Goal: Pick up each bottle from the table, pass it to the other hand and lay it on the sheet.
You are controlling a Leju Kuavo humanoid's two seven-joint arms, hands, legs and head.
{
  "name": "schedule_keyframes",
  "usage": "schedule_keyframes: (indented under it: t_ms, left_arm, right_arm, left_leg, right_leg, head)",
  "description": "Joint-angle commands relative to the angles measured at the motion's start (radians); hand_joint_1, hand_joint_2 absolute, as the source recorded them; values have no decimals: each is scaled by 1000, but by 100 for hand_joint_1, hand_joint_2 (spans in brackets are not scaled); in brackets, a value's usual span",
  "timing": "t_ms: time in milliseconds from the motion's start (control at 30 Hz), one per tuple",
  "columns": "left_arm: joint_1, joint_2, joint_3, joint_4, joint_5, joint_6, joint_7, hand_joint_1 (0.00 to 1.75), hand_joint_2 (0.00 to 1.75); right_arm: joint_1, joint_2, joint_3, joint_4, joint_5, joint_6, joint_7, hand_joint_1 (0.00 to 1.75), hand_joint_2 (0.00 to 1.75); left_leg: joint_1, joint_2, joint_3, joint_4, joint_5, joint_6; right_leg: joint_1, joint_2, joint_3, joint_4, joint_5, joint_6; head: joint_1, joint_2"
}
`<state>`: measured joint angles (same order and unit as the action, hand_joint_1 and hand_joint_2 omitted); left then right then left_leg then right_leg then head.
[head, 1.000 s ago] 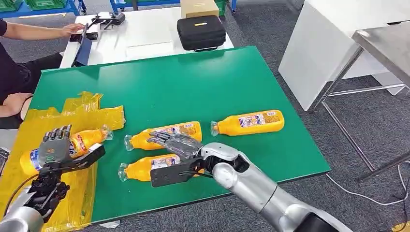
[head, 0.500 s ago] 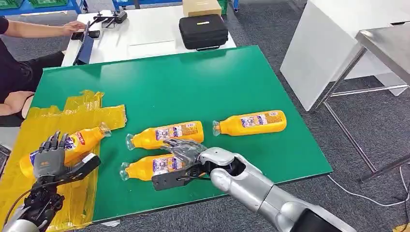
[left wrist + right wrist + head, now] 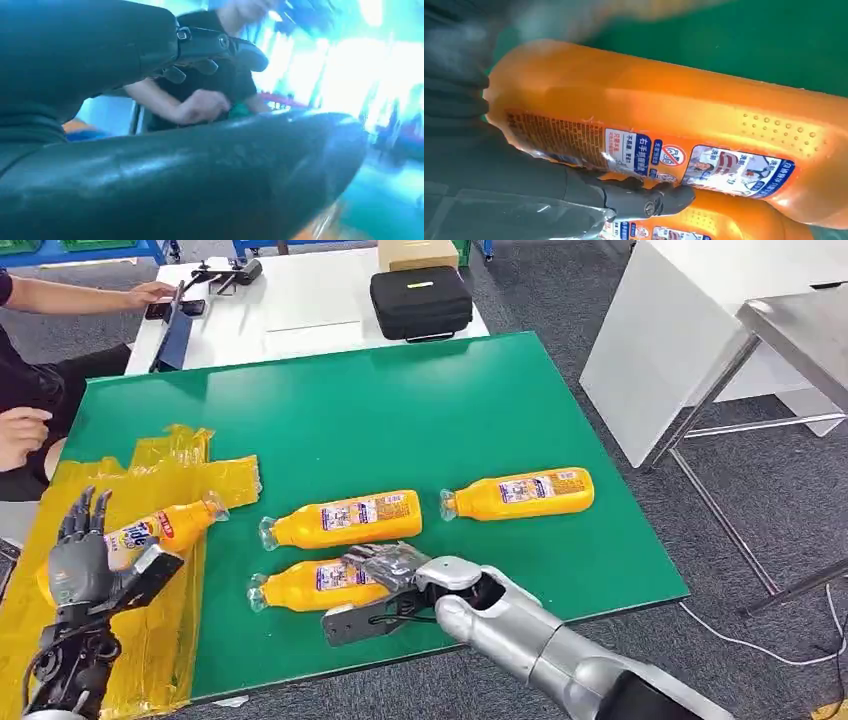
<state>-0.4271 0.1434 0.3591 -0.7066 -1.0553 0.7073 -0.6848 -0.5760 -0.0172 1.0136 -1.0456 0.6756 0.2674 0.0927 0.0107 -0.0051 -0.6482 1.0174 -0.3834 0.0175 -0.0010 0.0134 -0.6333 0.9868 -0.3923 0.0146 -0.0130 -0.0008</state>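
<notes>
A: Where is the near bottle [image 3: 310, 585] lying?
B: At six o'clock on the green table [image 3: 420, 420], with the right hand [image 3: 385, 565] lying over its base; whether it's clamping on, I cannot tell.
A: And the left hand [image 3: 75, 560]?
B: Fingers spreading apart, at nine o'clock, beside the bottle on the sheet [image 3: 160, 530], which is lying on the yellow sheet [image 3: 150, 640].
A: Others?
B: The middle bottle [image 3: 340, 518] is lying near the centre and the far bottle [image 3: 520, 490] toward three o'clock.

the right hand [image 3: 385, 565] is covering the base of the nearest bottle [image 3: 305, 585], so its grip is not readable. the left hand [image 3: 75, 560] is hiding part of the bottle on the sheet [image 3: 150, 530]. at upper left, a person [image 3: 25, 400] is being cut off by the frame edge.
</notes>
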Motion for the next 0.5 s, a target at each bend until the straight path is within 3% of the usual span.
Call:
schedule_keyframes:
  t_ms: [33,233,500]
  left_arm:
    - [-47,-62,-35,-98,416,-9,-13,0,0]
    - [-57,-46,-159,-116,736,-26,-13,0,0]
    - [-65,-44,-168,-102,888,-112,-13,0,0]
  right_arm:
    - [-16,-3,100,200,11,49,4,175,175]
    - [-3,-18,103,240,47,14,3,175,175]
    - [12,-30,90,234,55,6,10,175,175]
  left_leg:
    - [1,-3,4,-1,-1,0]
    - [1,-5,3,-1,0,0]
    - [1,-5,6,-1,0,0]
  right_leg:
    - [1,-5,5,-1,-2,0]
    - [1,-6,5,-2,-1,0]
    - [1,-6,7,-2,-1,0]
  head:
    - [0,0]
    - [2,0]
    - [0,0]
